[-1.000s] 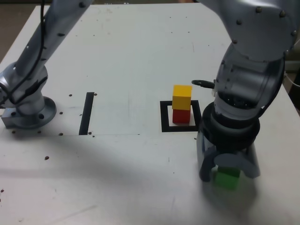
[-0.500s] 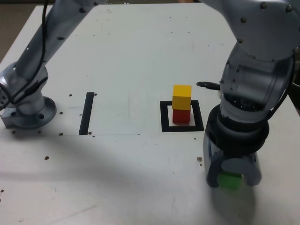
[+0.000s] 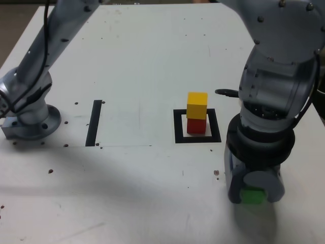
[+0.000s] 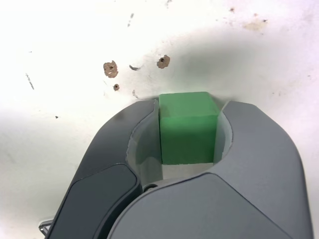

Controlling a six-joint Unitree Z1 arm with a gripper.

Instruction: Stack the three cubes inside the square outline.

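One green cube (image 4: 188, 127) sits flat between my two fingers (image 4: 124, 164) — a square block with no long side, its top face up. My gripper (image 3: 252, 192) is closed snug on its two sides, low at the table (image 3: 142, 56). Well apart, the yellow cube (image 3: 197, 105) rests on the red cube (image 3: 196, 125) inside the square outline (image 3: 197, 139).
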